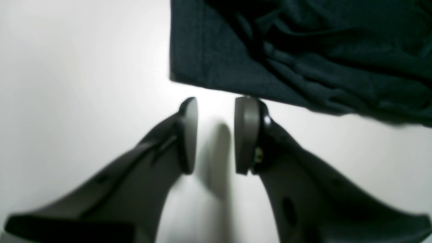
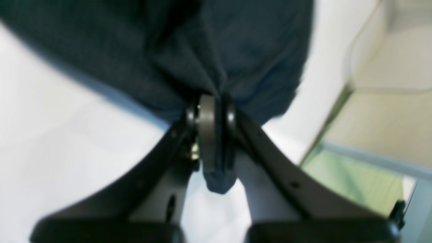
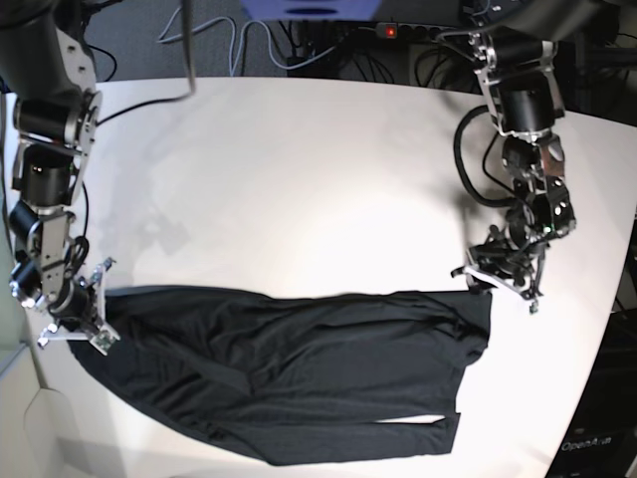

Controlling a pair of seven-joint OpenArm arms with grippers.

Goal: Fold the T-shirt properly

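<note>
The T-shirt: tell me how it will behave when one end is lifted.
The T-shirt will likely sag and drape, since its thin fabric bunches into folds where the right hand pinches it. It probably drags easily over the smooth white table. Its wrinkled far end beside the open left hand would likely trail unheld.

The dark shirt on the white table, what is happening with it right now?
A two-armed robot is folding the T-shirt, which lies stretched across the white table. The right gripper is shut on a pinch of the fabric at one end. The left gripper is open just beside the opposite corner and holds nothing. The shirt is wrinkled and not yet a neat fold.
</note>
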